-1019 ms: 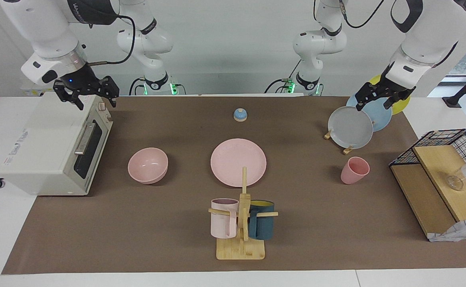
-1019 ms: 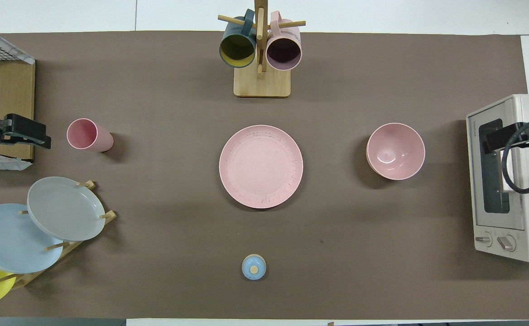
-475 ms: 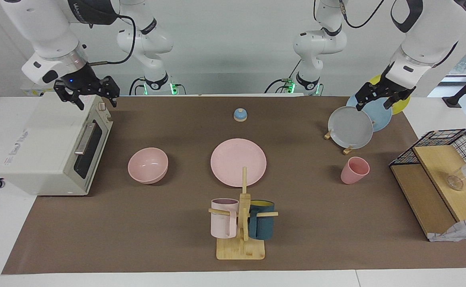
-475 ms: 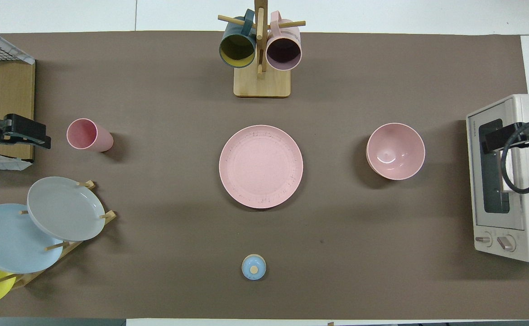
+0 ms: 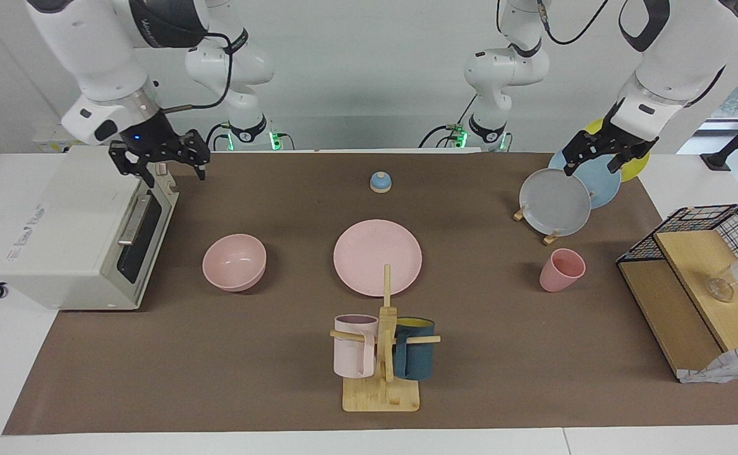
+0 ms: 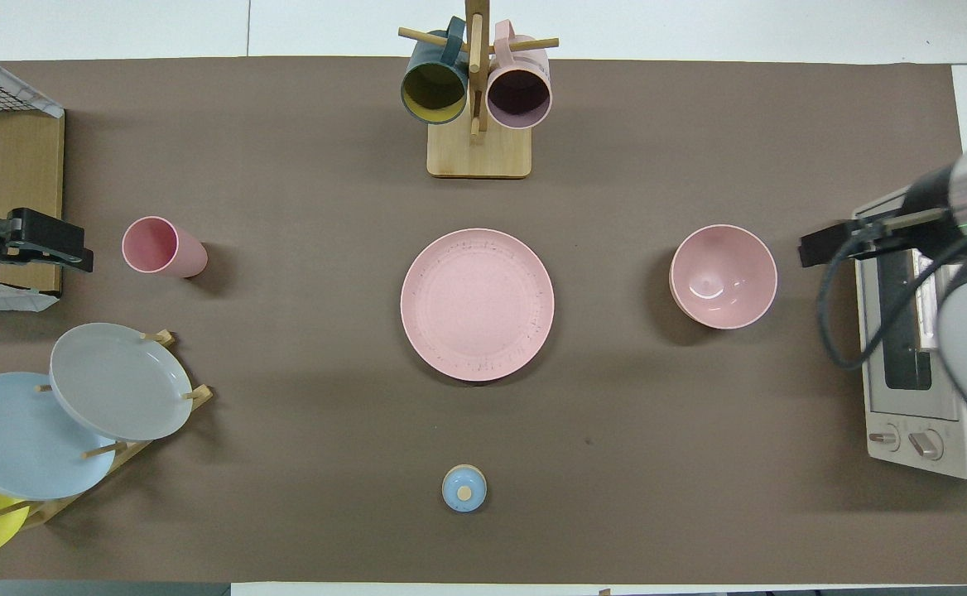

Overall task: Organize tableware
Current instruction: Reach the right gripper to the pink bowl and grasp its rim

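**Pink set spread in a row, both grippers aloft**

The pink plate (image 5: 378,257) lies flat at frame centre in the facing view. Mid-left sits the bowl (image 5: 234,261), mouth up. Mid-right the cup (image 5: 561,270) stands, its long axis leaning, mouth tipped toward the upper right. The right gripper (image 5: 159,164), fingers spread, hangs upper left over the toaster oven (image 5: 72,230). The left gripper (image 5: 601,153), fingers spread, waits upper right over the racked plates (image 5: 555,202).

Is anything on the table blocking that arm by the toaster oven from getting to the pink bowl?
Nothing visible does. The right gripper hangs over the toaster oven's front edge, and only bare brown mat lies between it and the pink bowl.
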{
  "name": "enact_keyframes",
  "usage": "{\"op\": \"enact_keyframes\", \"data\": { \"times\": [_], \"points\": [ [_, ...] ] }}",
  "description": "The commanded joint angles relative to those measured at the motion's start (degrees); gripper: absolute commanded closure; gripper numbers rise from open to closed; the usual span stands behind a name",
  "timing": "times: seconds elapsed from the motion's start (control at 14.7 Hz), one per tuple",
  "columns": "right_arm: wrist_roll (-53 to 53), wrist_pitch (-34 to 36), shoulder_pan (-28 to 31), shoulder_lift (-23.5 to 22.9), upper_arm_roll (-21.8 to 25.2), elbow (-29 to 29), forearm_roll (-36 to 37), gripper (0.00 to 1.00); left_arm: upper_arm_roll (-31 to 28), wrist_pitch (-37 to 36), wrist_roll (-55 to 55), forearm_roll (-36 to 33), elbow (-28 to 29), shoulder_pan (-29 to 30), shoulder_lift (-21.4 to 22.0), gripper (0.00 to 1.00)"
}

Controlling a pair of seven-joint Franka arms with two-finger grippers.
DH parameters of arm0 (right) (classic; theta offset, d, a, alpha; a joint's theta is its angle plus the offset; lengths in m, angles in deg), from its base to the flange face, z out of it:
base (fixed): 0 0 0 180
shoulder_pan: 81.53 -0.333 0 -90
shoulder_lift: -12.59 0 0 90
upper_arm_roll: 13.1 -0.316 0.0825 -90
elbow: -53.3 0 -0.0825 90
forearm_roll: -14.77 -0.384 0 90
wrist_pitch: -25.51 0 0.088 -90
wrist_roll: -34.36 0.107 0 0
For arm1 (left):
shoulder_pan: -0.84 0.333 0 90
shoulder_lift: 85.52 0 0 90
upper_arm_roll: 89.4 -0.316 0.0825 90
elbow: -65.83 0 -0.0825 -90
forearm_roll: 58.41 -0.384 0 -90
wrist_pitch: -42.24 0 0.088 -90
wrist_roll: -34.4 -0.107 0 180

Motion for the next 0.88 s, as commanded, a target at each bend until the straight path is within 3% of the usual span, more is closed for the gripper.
{"op": "enact_keyframes", "data": {
  "times": [0.0, 0.2, 0.61, 0.81],
  "points": [
    [0.61, -12.05, -0.81, -1.14, -0.08, -9.59, -0.87, 0.0, 0.69, -0.43, 0.5, -1.05, 0.72, 0.57, 1.07, 0.0],
    [0.61, -23.93, -3.0, -3.78, -0.17, -17.42, -0.43, 0.0, 0.69, -0.43, 0.42, -1.05, 0.72, 0.57, 1.07, 0.0],
    [0.79, -28.87, -4.59, -6.15, -0.34, -19.63, 2.02, 0.02, 0.78, -0.43, 0.59, -1.05, 0.72, 0.14, 1.07, 0.0],
    [1.14, -30.29, -4.59, -7.38, -0.34, -20.17, 6.25, 0.33, 0.78, -0.43, 0.59, -1.05, 0.72, 0.31, 1.07, 0.0]
  ]
}}
